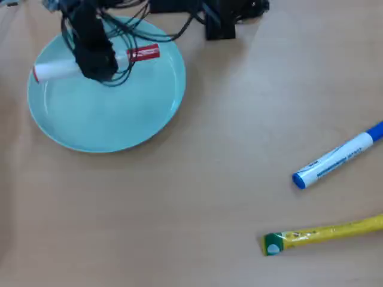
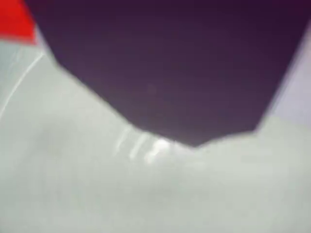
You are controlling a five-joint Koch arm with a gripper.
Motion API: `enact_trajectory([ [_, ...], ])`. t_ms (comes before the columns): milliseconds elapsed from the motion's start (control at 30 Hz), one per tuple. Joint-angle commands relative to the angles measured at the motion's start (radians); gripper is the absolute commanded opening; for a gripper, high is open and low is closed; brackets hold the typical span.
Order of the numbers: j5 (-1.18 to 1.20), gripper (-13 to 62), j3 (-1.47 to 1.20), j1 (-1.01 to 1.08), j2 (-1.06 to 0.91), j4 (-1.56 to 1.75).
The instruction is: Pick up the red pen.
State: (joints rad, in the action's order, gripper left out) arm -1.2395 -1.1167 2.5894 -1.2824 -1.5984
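In the overhead view the red pen (image 1: 142, 54) lies across the upper part of a pale turquoise plate (image 1: 119, 122). Its red cap points right and its white barrel sticks out to the left. My black gripper (image 1: 97, 64) sits directly over the pen's middle and hides that part, so its jaws do not show. The wrist view is blurred. One dark finger (image 2: 170, 63) fills its upper half, a patch of the red pen (image 2: 14, 22) shows at the top left, and the plate (image 2: 146, 194) lies pale below.
A white marker with a blue cap (image 1: 338, 156) lies at the right of the table, and a yellow pen with a green end (image 1: 323, 234) lies below it. Black cables and the arm's base (image 1: 218, 18) stand along the top edge.
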Motion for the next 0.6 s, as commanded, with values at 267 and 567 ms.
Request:
enact_trajectory([
  [267, 0.003, -6.5, 0.176, -0.035, -0.225, -0.058],
  [567, 0.005, -6.5, 0.209, -0.067, -0.327, -0.063],
])
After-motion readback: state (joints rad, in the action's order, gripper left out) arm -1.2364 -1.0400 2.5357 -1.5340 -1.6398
